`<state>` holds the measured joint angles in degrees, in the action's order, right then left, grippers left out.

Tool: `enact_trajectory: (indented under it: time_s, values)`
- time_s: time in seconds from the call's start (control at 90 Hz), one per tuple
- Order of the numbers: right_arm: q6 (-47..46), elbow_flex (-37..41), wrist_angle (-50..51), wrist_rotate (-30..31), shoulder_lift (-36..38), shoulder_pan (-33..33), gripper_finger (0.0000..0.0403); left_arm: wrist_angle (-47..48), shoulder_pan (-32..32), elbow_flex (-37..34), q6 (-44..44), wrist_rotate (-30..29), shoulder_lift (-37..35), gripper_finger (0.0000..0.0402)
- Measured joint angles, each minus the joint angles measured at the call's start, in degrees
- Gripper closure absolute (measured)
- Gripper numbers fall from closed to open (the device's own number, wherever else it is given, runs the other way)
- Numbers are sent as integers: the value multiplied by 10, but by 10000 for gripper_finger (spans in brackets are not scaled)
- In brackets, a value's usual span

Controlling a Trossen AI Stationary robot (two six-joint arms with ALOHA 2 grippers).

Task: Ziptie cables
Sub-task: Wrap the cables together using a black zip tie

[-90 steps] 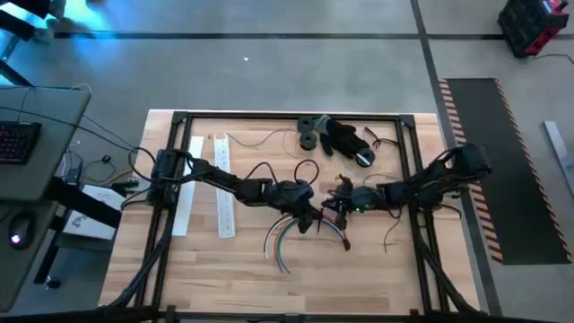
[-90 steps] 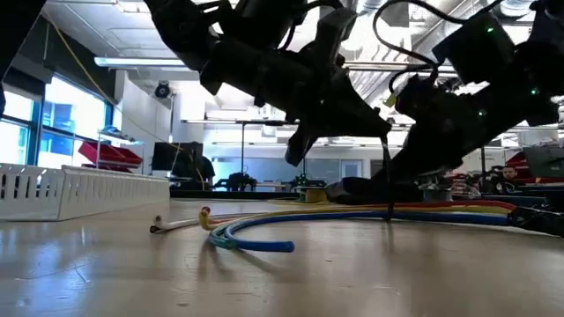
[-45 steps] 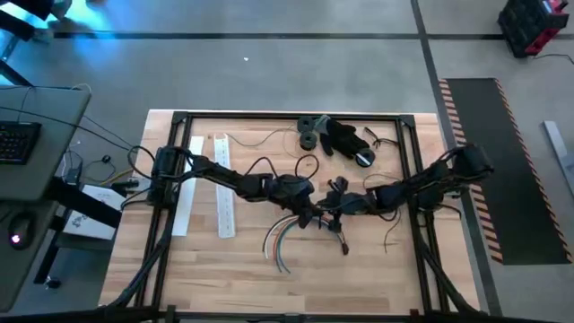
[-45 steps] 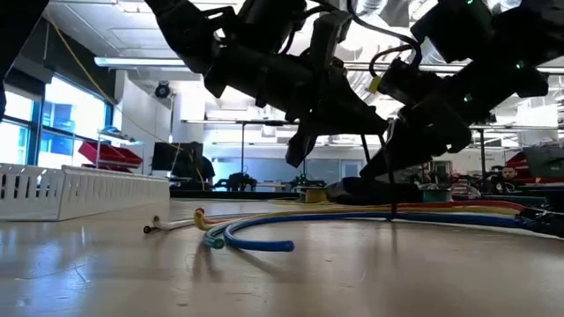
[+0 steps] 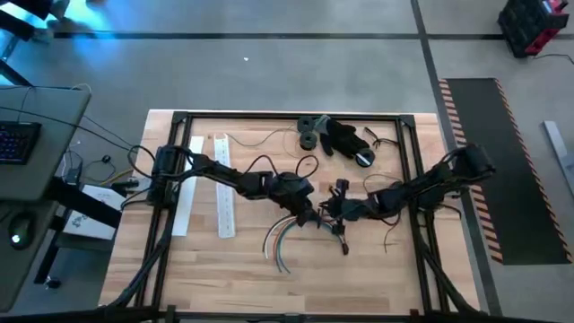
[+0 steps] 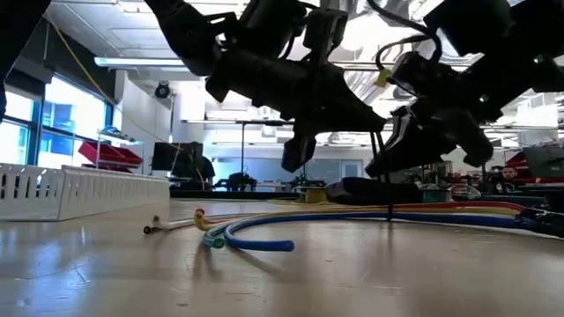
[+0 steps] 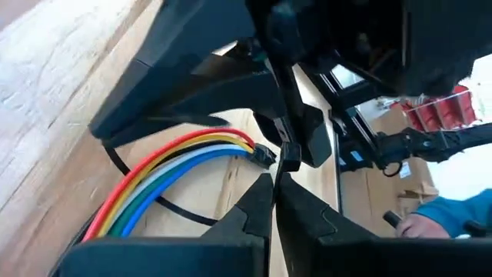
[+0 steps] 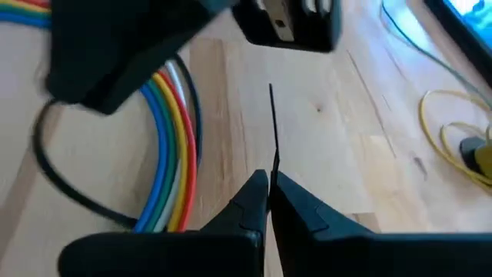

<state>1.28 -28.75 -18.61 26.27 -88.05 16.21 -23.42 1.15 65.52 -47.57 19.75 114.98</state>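
Note:
The cables point(image 5: 282, 238) lie on the table as a flat curved bundle of red, yellow, white, blue and green wires point(image 7: 173, 165), their free ends point(image 6: 211, 231) fanned out toward the near edge. A thin black ziptie point(image 7: 146, 192) loops around them. My left gripper point(image 5: 311, 213) and my right gripper point(image 5: 334, 212) meet tip to tip above the middle of the bundle. Both are shut on the ziptie. My left gripper point(image 7: 274, 181) pinches the ziptie between its two fingertips, right beside the small block-shaped head point(image 7: 289, 158). The fingers slant down from the table's left. The loop lies slack around the cables on the table. My right gripper point(image 8: 269, 181) pinches the ziptie's thin tail point(image 8: 273, 158) between its two fingertips. The fingers slant down from the table's right and lie along the tail. The straight tail point(image 6: 389, 189) sticks out beyond them and ends in the air above the table.
Two long white perforated strips point(image 5: 224, 193) lie at the left. A black lumpy heap point(image 5: 345, 137) with round black parts point(image 5: 309, 130) sits at the far edge. Loose thin wires point(image 5: 390, 233) trail at the right. Black frame rails point(image 5: 170, 179) border the table.
My right gripper has gone toward the table's left, closer to my left gripper, and has risen a little, still shut on the ziptie tail. The cables' free ends have slid slightly toward the left.

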Motion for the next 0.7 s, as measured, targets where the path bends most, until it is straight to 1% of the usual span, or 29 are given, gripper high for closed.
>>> enact_trajectory:
  time_s: [0.089,0.244,0.378,0.7]
  values:
    - [21,-2,2,14,0,7,403,-1,-3,0,-4,24,2,402]
    - [50,-23,14,20,0,10,403,-2,-4,0,-4,43,3,402]
    - [69,-38,38,20,-6,10,403,-5,-4,0,-4,48,3,402]
    - [81,-39,38,0,-9,10,403,-10,-4,0,8,52,3,402]
